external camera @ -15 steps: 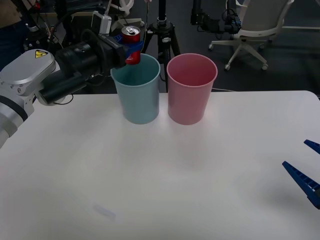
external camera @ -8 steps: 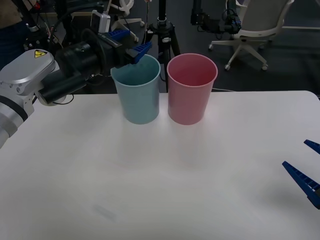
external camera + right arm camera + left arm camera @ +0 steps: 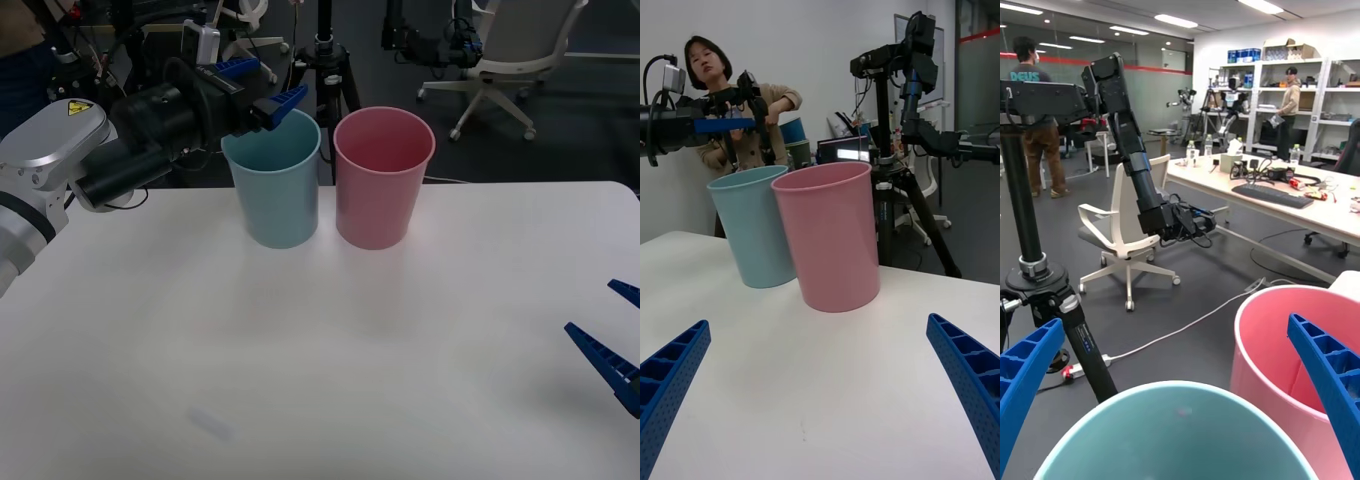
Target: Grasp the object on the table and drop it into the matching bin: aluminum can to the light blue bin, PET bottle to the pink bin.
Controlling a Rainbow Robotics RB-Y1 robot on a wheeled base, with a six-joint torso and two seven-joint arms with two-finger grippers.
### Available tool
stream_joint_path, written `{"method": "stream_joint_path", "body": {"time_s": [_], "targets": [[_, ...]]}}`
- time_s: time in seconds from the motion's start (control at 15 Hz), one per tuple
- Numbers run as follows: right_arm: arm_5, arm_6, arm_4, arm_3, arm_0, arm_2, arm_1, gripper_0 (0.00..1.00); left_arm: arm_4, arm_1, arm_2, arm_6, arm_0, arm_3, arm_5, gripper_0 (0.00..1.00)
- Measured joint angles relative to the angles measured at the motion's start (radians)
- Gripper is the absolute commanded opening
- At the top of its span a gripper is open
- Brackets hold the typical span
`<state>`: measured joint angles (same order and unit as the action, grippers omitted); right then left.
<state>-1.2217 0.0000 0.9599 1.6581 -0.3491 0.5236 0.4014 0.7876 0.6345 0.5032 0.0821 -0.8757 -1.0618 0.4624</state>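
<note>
Left tool: my left tool [image 3: 262, 84] hangs wide and empty above the light blue bin [image 3: 273, 190], far left on the worktop [image 3: 330, 340].
Can: gone from my grip since a second ago; presumably inside the bin, unseen.
Handling: light, thin-walled, slick; best held around its middle.
Right tool: my right tool [image 3: 618, 340] waits spread, near right.
Pink bin: the pink bin [image 3: 383, 180] stands beside, unused.

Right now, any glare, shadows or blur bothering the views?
Front view: soft even light, faint shadows below the light blue bin and pink bin on the table. Left wrist view: bright ceiling lights, near bin rims blurred. Right wrist view: sharp, no glare.
</note>
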Motion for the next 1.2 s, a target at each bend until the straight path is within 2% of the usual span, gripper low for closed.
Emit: {"method": "stream_joint_path", "body": {"time_s": [0.27, 0.47, 0.73, 1.0, 1.13, 1.2], "targets": [[0.0, 0.0, 0.0, 0.0, 0.0, 0.0, 0.0, 1.0, -0.03, 0.045, 0.0, -0.016, 0.009, -0.011, 0.069, 1.0], [0.0, 0.0, 0.0, 0.0, 0.0, 0.0, 0.0, 1.0, -0.082, 0.129, 0.001, -0.026, 0.07, -0.104, 0.09, 1.0], [0.0, 0.0, 0.0, 0.0, 0.0, 0.0, 0.0, 1.0, -0.199, 0.25, 0.001, -0.057, 0.178, -0.261, 0.102, 1.0], [0.0, 0.0, 0.0, 0.0, 0.0, 0.0, 0.0, 1.0, -0.321, 0.326, -0.002, -0.176, 0.271, -0.341, 0.12, 1.0], [0.0, 0.0, 0.0, 0.0, 0.0, 0.0, 0.0, 1.0, -0.347, 0.341, -0.055, -0.236, 0.359, -0.385, 0.131, 1.0], [0.0, 0.0, 0.0, 0.0, 0.0, 0.0, 0.0, 1.0, -0.329, 0.341, -0.101, -0.242, 0.414, -0.413, 0.135, 1.0]]}}
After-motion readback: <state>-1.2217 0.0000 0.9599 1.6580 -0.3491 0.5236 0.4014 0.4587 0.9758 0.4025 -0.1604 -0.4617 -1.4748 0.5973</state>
